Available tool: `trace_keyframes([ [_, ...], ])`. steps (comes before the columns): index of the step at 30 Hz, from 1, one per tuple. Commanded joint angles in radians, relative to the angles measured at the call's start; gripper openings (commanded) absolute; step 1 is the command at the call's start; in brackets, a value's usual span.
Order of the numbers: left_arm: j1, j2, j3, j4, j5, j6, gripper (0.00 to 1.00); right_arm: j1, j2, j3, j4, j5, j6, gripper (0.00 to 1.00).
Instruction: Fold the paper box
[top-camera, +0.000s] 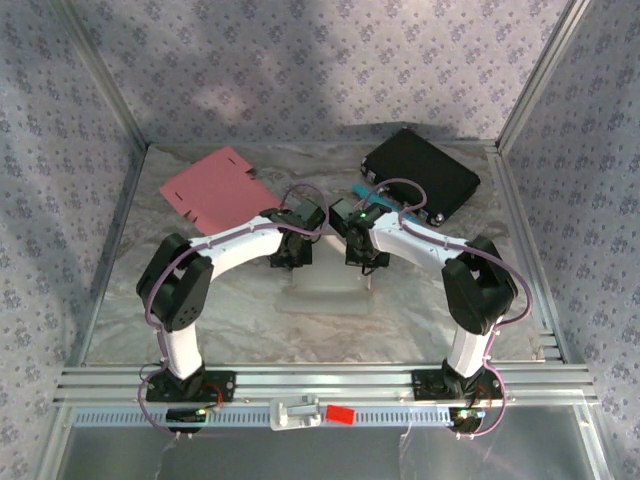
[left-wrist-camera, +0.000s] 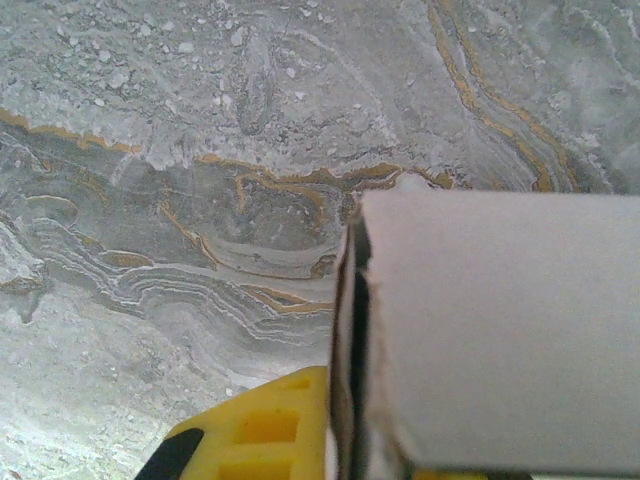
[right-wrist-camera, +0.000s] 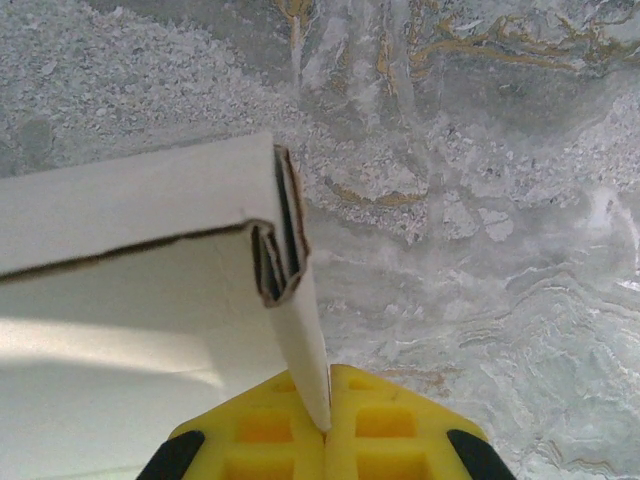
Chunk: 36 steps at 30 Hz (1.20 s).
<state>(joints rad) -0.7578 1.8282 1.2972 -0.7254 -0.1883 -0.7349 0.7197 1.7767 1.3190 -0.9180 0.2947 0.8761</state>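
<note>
Near centre, left jaws and right jaws pinch the paper box (top-camera: 322, 297).

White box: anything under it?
Marbled table shows all around the white box and in both wrist views. Whatever lies beneath its base is covered; nothing pokes out.

We see a white paper box (top-camera: 322, 297) with brown raw edges, a pink card sheet (top-camera: 215, 188), a black case (top-camera: 420, 172), a grey marbled table (top-camera: 400, 320) veined in ochre, lilac floral walls (top-camera: 60, 200), white arms (top-camera: 235, 240) with black joints, yellow fingers (right-wrist-camera: 390, 430) on the right gripper (right-wrist-camera: 328, 415)
</note>
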Motion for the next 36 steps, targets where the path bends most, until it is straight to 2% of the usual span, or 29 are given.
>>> trace_keyframes([
  [1, -0.034, 0.037, -0.003, -0.043, -0.138, 0.004, 0.03, 0.016, 0.024, 0.006, -0.056, 0.057, 0.039, 0.00],
  [4, -0.031, 0.006, -0.023, -0.003, -0.102, 0.017, 0.14, 0.014, 0.027, 0.006, -0.058, 0.054, 0.040, 0.00],
  [8, -0.018, -0.053, -0.067, 0.078, -0.035, 0.024, 0.21, 0.010, 0.024, 0.001, -0.053, 0.048, 0.042, 0.00],
  [15, -0.008, -0.112, -0.125, 0.133, 0.025, 0.041, 0.22, 0.005, 0.021, -0.001, -0.051, 0.044, 0.043, 0.00],
  [18, -0.008, -0.120, -0.150, 0.139, 0.032, 0.031, 0.15, 0.005, 0.018, -0.004, -0.048, 0.047, 0.045, 0.00],
  [22, -0.009, -0.115, -0.164, 0.125, 0.004, 0.011, 0.00, 0.008, 0.012, -0.005, -0.048, 0.052, 0.051, 0.00],
  [31, -0.072, -0.069, -0.096, -0.089, -0.252, -0.112, 0.00, 0.026, 0.010, -0.020, -0.040, 0.046, 0.075, 0.00],
  [36, -0.105, -0.058, -0.093, -0.075, -0.283, -0.149, 0.00, 0.031, 0.013, -0.043, -0.027, 0.028, 0.090, 0.00],
])
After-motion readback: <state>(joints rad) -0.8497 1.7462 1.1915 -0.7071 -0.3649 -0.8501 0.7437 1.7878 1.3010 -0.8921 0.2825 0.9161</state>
